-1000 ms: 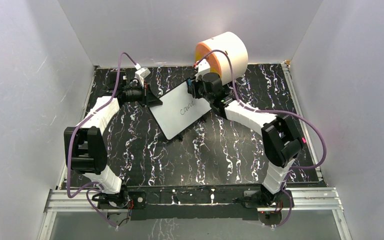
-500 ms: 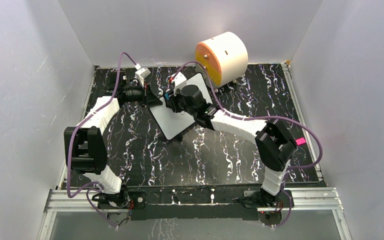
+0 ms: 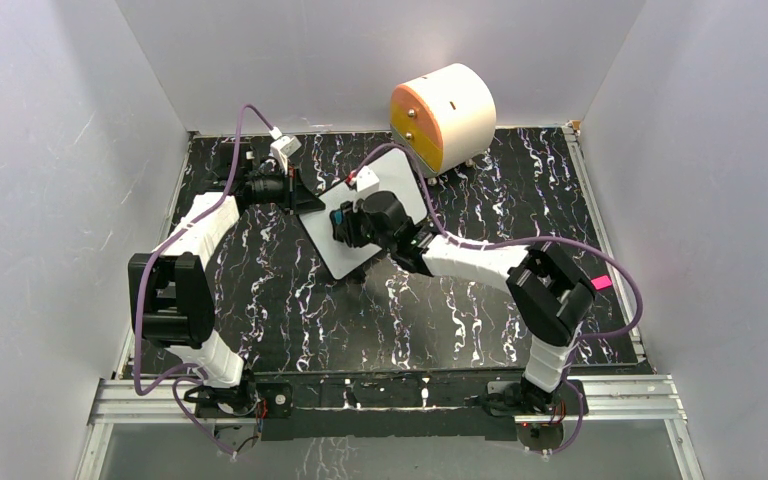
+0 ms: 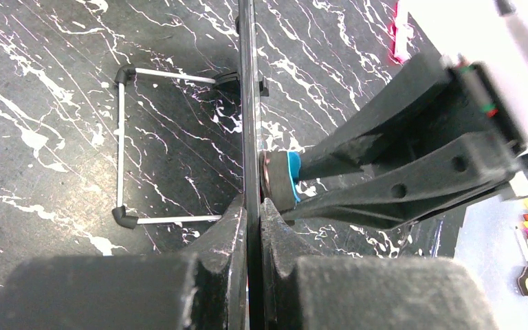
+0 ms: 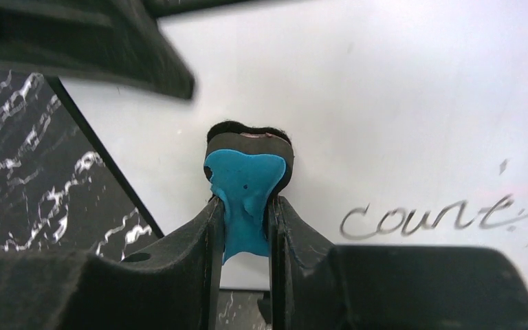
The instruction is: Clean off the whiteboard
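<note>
Whiteboard [image 5: 385, 103] (handwriting on it) pinched edgewise by left gripper [image 4: 251, 206]; right gripper [image 5: 245, 213] clamps blue eraser [image 5: 246, 175] against it.

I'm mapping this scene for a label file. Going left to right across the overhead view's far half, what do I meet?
The left gripper, clamped on the board's edge → small white rectangular whiteboard with thin black frame → round cream-and-orange drawer unit. Left out: the right gripper with its blue eraser, over the whiteboard.
</note>
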`<state>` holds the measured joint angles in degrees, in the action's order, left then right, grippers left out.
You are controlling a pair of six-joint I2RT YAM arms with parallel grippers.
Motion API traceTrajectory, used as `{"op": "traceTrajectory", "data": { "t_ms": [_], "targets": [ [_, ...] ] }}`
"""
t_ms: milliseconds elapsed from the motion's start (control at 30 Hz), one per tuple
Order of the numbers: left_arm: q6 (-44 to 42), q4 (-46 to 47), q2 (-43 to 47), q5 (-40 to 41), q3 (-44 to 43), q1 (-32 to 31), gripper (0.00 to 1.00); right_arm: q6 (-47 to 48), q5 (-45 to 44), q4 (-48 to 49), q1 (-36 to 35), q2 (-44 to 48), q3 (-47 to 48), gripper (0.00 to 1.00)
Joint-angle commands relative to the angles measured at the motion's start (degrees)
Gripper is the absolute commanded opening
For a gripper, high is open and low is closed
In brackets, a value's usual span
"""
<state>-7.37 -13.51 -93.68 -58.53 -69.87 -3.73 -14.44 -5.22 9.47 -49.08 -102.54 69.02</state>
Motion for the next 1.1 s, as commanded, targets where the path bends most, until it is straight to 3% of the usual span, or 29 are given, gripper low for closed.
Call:
{"op": "traceTrajectory", "data": {
  "t_ms": [0,267,633,1067],
  "targets": [
    [-0.94,-2.53,0.13,-6.95,0.77,-2.87,0.00,-0.39,-1.81,-1.96,-2.93,-1.25,-3.67,0.17],
    [-1.08,-2.84,0.43,-6.67,1.00,-2.86,0.00,4.84,-5.56,-1.94,-5.61,0.31,-2.59,0.16],
    [-1.44,-3.29,0.57,-6.28,1.37,-2.86,0.00,6.81,-7.09,-8.48,-0.91,-1.37,11.05,0.15],
    [-1.53,-3.57,-0.48,-6.00,1.01,-2.86,0.00,5.78,-7.94,-1.60,0.56,-0.80,-3.50,0.15]
  ]
}}
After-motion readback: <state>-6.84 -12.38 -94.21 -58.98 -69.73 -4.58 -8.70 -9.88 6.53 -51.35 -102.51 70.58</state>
